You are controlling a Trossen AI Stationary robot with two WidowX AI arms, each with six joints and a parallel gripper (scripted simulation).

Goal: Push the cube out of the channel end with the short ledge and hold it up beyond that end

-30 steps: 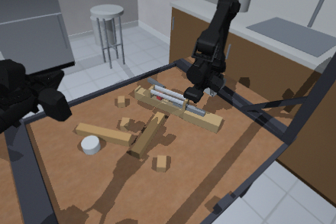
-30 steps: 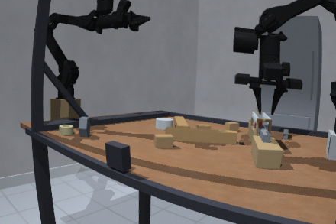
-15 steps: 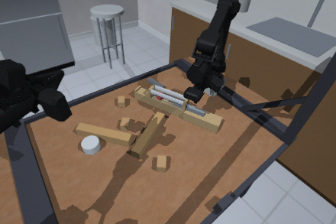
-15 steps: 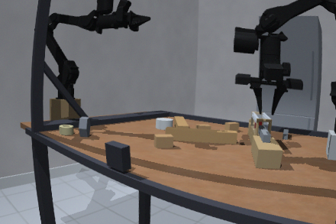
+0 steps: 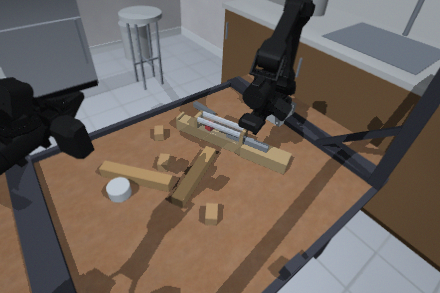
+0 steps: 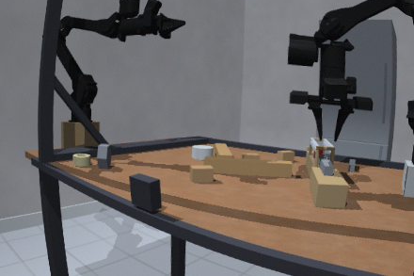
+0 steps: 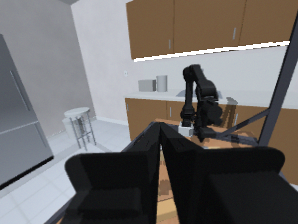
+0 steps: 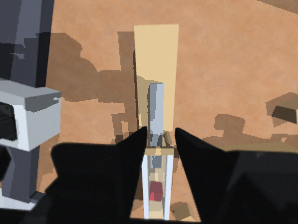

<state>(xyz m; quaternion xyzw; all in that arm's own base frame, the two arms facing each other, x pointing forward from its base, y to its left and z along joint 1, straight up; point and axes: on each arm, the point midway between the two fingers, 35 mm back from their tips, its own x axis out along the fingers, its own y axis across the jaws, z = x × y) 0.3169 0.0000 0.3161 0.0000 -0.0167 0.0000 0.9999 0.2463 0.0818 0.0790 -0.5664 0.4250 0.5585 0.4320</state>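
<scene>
Top: red cube (image 5: 208, 127) (image 6: 321, 153) (image 8: 156, 191) lies inside channel (image 5: 212, 139) (image 6: 309, 157) (image 8: 168, 185); lipped exit toward 10 o'clock.
Exterior: right claw (image 5: 251, 123) (image 6: 328, 139) (image 7: 201, 137) (image 8: 161, 129) is held above, presumably to avoid entry.
Left wrist: left claw (image 5: 80, 97) (image 6: 184, 23) (image 7: 160, 125) is closed, unused.
Right wrist: right claw is partly open, ungripping; grey bar (image 5: 257, 144) (image 6: 326, 168) (image 8: 156, 107) is aligned toward 6 o'clock, probably as pusher.

Brown flat tabletop with dark rails (image 5: 260, 243) (image 6: 245, 196) | on it: long tan wooden channel with pale roof bars (image 5: 215, 139) (image 6: 329, 190) (image 8: 156, 55); two long tan wooden blocks, near each other (image 5: 137, 175); three small tan wooden blocks, apart (image 5: 212, 214) (image 6: 201, 173); short round white cylinder (image 5: 119, 189) (image 6: 202, 152); round pale yellow ring (image 6: 82, 163)
</scene>
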